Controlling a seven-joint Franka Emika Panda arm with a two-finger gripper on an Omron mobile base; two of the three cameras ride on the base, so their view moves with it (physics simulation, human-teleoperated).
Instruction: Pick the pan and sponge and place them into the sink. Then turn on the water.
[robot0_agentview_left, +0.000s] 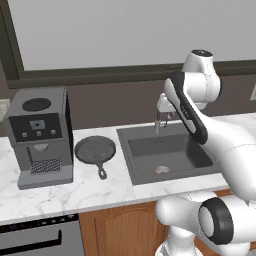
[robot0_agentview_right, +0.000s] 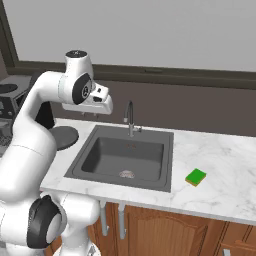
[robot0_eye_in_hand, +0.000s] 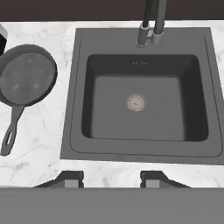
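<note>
The dark grey pan (robot0_agentview_left: 95, 149) lies on the marble counter between the coffee machine and the sink (robot0_agentview_left: 125, 150), its looped handle pointing toward the counter's front edge. In the hand view the pan (robot0_eye_in_hand: 27, 80) is at the left and the sink (robot0_eye_in_hand: 78, 96) sits in the middle, with only the round drain in its basin. The green and yellow sponge (robot0_agentview_right: 196, 177) lies on the counter to the right of the sink (robot0_agentview_right: 168, 162). My gripper (robot0_eye_in_hand: 111, 178) hangs high above the sink's front rim, open, with nothing between its fingers. No stream of water shows at the faucet (robot0_agentview_right: 130, 117).
A grey coffee machine (robot0_agentview_left: 40, 135) stands on the counter left of the pan. The gooseneck faucet (robot0_eye_in_hand: 151, 26) rises behind the basin. A dark backsplash wall runs behind the counter. Wooden cabinet doors (robot0_agentview_right: 160, 230) are below.
</note>
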